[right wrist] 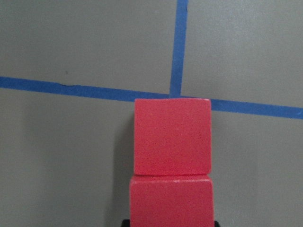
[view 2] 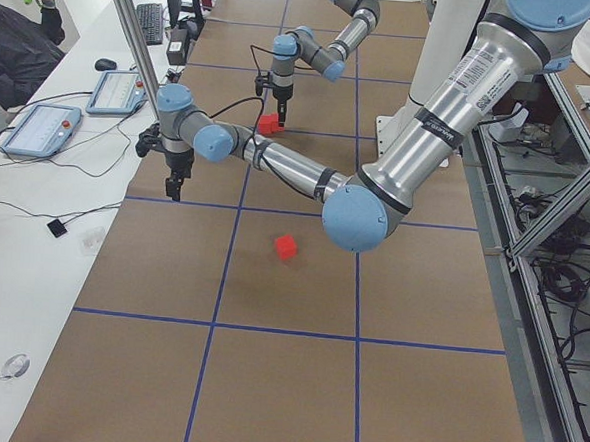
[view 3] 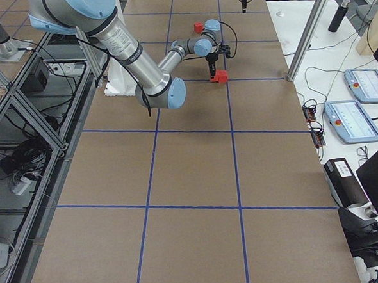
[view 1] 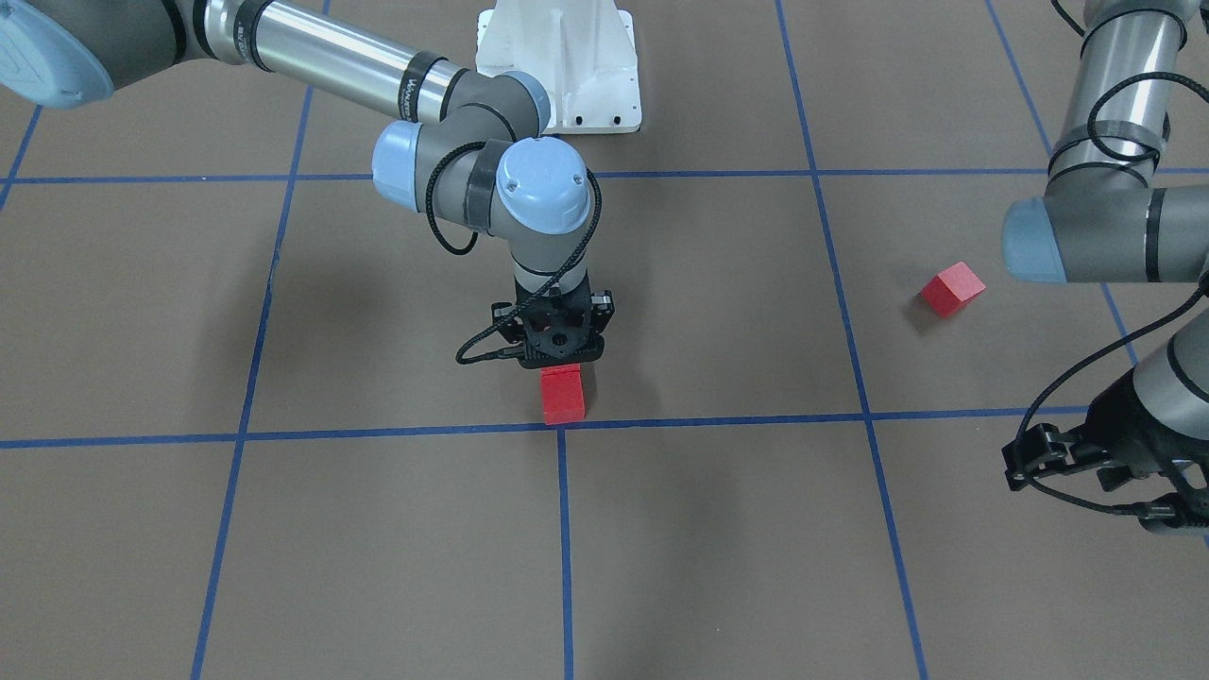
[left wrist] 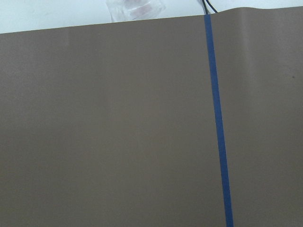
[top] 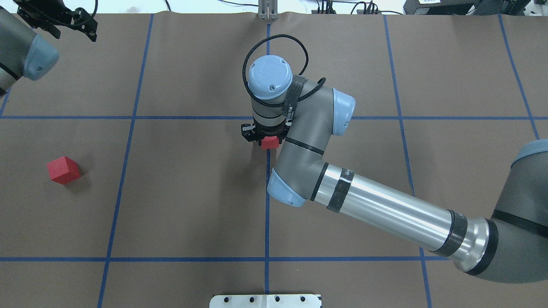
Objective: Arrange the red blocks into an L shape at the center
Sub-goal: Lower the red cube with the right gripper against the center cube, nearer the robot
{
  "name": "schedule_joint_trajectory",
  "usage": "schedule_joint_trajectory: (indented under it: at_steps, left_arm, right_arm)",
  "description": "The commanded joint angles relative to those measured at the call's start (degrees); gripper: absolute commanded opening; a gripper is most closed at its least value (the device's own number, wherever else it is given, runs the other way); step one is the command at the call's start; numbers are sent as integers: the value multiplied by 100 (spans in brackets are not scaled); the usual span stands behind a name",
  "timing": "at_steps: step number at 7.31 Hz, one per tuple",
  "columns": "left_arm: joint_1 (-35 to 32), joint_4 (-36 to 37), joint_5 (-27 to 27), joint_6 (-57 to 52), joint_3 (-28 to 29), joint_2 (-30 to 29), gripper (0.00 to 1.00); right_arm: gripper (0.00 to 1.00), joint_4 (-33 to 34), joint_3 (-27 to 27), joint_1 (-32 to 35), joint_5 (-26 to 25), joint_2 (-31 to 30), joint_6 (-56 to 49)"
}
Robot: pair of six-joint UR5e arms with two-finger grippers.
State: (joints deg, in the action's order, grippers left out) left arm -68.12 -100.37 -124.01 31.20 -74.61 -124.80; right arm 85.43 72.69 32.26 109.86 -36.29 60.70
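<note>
Two red blocks lie in a row touching each other beside the center (right wrist: 176, 97), the tape crossing. The far block (right wrist: 171, 137) reaches the crossing's edge. The near block (right wrist: 170, 201) sits between my right gripper's fingers, whose black tips hug its sides at the bottom of the right wrist view. My right gripper (view 1: 563, 364) points straight down over the pair (view 1: 563, 397), shut on the near block. A third red block (view 1: 953, 288) (top: 63, 170) lies alone, far out on my left side. My left gripper (top: 58, 23) hovers near the far left corner, open and holding nothing.
The right arm's elbow (top: 287, 188) and forearm stretch over the mat on the robot's side of the center. The white robot base (view 1: 557, 66) stands at the mat's edge. A side bench with tablets (view 2: 40, 130) and a seated person runs along the far side.
</note>
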Motion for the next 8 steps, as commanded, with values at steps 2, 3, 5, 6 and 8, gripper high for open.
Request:
schedule_joint_trajectory:
  at_steps: [2,3,5,6,8]
  left_arm:
    - [0,0,-9,0,-1,-9,100]
    - [0,0,-9,0,-1,0,100]
    - [0,0,0,0,7,0,100]
    - [0,0,0,0,7,0,100]
    - [0,0,0,0,7,0,100]
  right_arm:
    - [51,-9,0,0,0,-1,20]
    - [53,-9,0,0,0,-1,12]
    - [60,-9,0,0,0,-1,3]
    - [63,-9,0,0,0,-1,-6]
    - [72,-9,0,0,0,-1,-6]
